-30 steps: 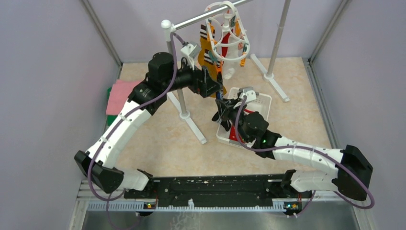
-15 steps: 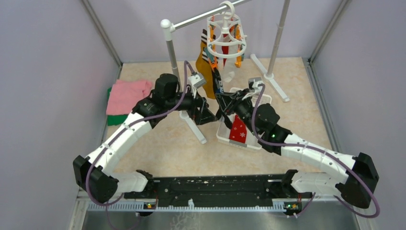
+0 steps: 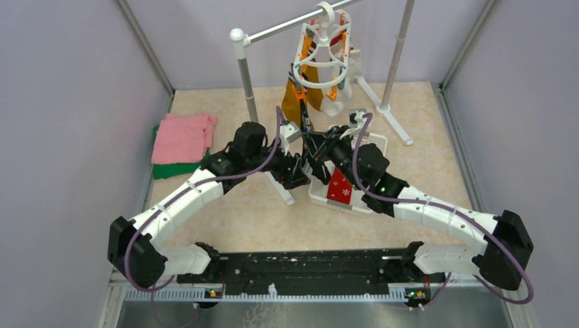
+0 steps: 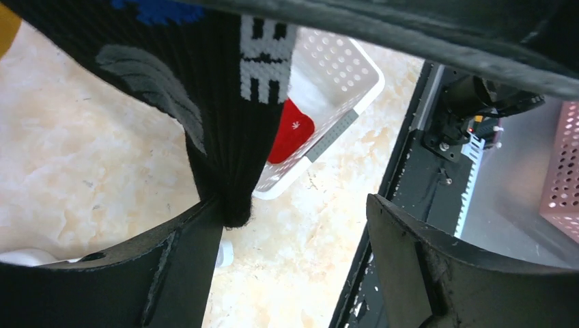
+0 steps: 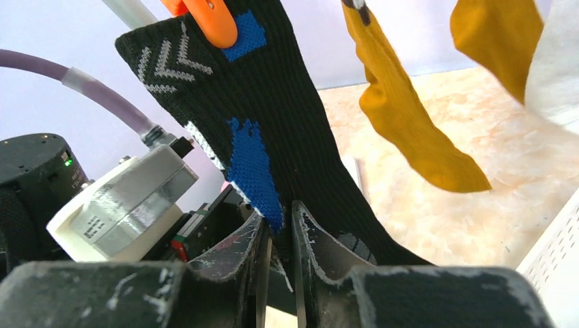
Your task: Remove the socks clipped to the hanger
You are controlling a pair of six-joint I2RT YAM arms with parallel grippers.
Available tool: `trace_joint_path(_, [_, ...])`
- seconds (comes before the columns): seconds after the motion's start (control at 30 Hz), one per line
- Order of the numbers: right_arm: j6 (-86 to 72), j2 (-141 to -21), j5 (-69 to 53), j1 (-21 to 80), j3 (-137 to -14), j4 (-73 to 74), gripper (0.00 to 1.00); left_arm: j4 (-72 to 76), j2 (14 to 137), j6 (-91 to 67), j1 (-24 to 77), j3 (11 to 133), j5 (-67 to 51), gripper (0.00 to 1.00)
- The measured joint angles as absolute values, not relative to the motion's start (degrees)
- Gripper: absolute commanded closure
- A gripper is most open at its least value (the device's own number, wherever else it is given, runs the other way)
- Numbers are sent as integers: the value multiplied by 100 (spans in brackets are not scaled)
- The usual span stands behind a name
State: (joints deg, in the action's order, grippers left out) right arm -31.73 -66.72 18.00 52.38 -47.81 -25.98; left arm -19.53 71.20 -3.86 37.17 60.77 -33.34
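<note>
Right gripper (image 5: 280, 222) is pinched onto the lower part of a black sock (image 5: 273, 116). Its two scuffed dark fingers are pressed nearly together with the knit between them. That sock is ribbed, with blue patches and pale chevron stripes near the cuff, and an orange clip (image 5: 215, 17) bites its top edge.

Left gripper (image 4: 295, 215) stands with its jaws wide apart and grips nothing. The toe end of the same black sock hangs down and touches the inner edge of one finger.

Just beside the black sock dangle two mustard-yellow socks (image 5: 403, 130), soft and limp, and a white sock (image 3: 334, 102). All of them hang from the hanger (image 3: 326, 51), a white plastic frame of oval rings. It is tilted and hooked over the grey bar of a pole rack (image 3: 246, 61).

Under the grippers a white perforated plastic basket (image 3: 372, 147) sits on the beige marbled floor. A red sock (image 3: 339, 188) with small white dots lies inside it.

Well apart at the left, a folded pink cloth (image 3: 181, 137) rests on a green cloth (image 3: 167, 171).
</note>
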Motion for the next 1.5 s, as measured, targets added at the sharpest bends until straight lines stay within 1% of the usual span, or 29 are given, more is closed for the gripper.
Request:
trace_joint_path(0.1, [-3312,-6672,1826,5256,-4781,-2578,84,-1789,7120,-443,3715,5968,-3186,22])
trace_joint_path(0.17, [-3376,-6672,1857,5273,-4781,-2574,84,-1673,7131,-506,3715,5955,-3177,33])
trace_joint_path(0.2, [-3398,-6672,1868,5275,-4781,-2571,84,-1614,7142,-545,3715,5955,-3166,41])
trace_joint_path(0.23, [-3413,-6670,1887,5275,-4781,-2574,83,-1568,7153,-582,3715,5955,-3151,53])
trace_joint_path(0.3, [-3433,-6667,1940,5275,-4781,-2567,82,-1507,7185,-639,3715,5959,-3079,83])
trace_joint_path(0.33, [-3435,-6659,1953,5275,-4781,-2561,82,-1500,7214,-639,3712,5970,-3020,95])
trace_joint_path(0.37, [-3435,-6639,1973,5275,-4781,-2539,82,-1496,7249,-633,3712,5992,-2947,100])
trace_joint_path(0.43, [-3430,-6571,2016,5275,-4781,-2482,80,-1494,7328,-646,3712,6045,-2845,100])
trace_joint_path(0.5, [-3411,-6490,2073,5275,-4781,-2405,75,-1485,7430,-661,3712,6130,-2799,100])
trace_joint_path(0.6, [-3367,-6410,2132,5275,-4781,-2344,70,-1452,7537,-755,3712,6204,-2799,100])
trace_joint_path(0.63, [-3345,-6396,2137,5275,-4781,-2311,66,-1455,7553,-777,3712,6208,-2799,100])
trace_joint_path(0.7, [-3310,-6386,2139,5275,-4794,-2248,53,-1457,7561,-829,3712,6211,-2801,100])
trace_joint_path(0.8, [-3212,-6388,2139,5277,-4919,-2112,41,-1452,7561,-908,3712,6211,-2814,100])
trace_joint_path(0.87, [-3098,-6396,2196,5310,-5081,-1999,36,-1446,7561,-941,3712,6211,-2827,100])
trace_joint_path(1.0, [-2709,-6510,2456,5461,-5468,-1745,32,-1229,7561,-1050,3675,6226,-2851,100])
trace_joint_path(1.3, [-1752,-7091,3227,5666,-6364,-1339,30,-869,7677,-1411,3557,6324,-2709,100])
trace_joint_path(1.5, [-1490,-7210,3605,5765,-6429,-1507,29,-777,7677,-1525,3559,6322,-2700,100])
